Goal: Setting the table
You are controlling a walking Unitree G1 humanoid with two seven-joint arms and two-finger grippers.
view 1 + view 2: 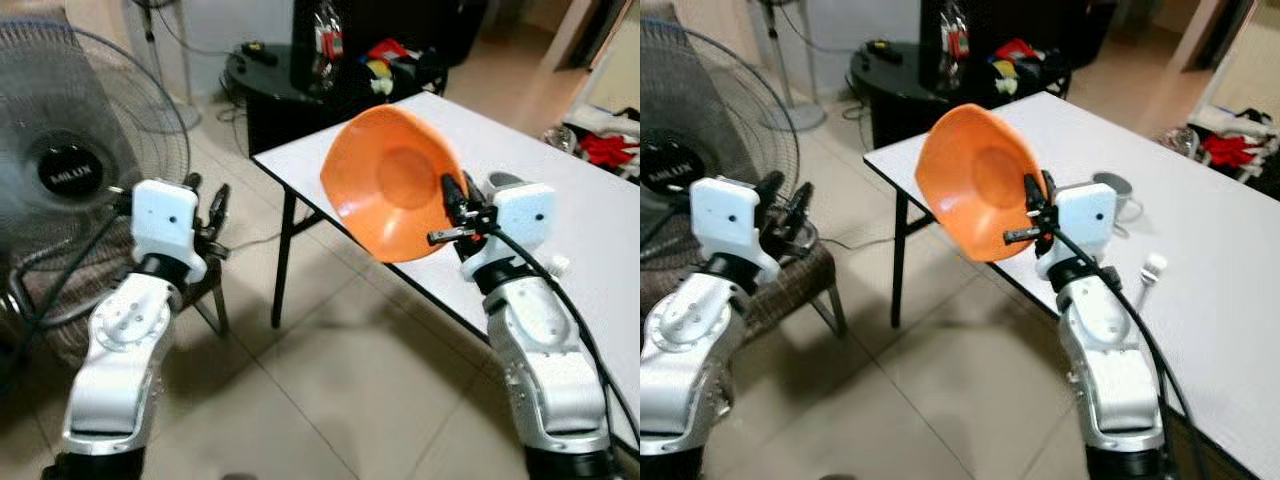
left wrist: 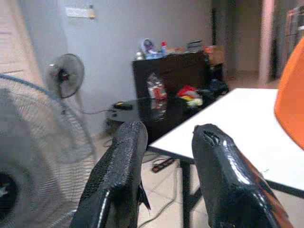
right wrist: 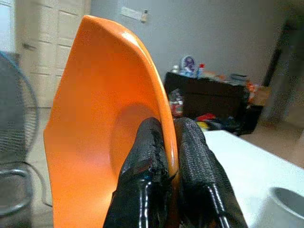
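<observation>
Bowl point(image 1: 390, 180), orange, is clamped by its rim in the right end effector point(image 1: 452, 196), tilted on edge above the near edge of the white tabletop point(image 1: 560, 180). A metal cup point(image 1: 1118, 190) stands on the tabletop just beyond. Left end effector point(image 2: 164, 175) hangs empty, fingers parted, near a fan point(image 1: 70, 160).

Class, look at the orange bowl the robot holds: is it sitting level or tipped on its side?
Tipped. The orange bowl stands nearly on edge, its hollow facing the camera, with the right gripper pinching its rim above the white table.
</observation>
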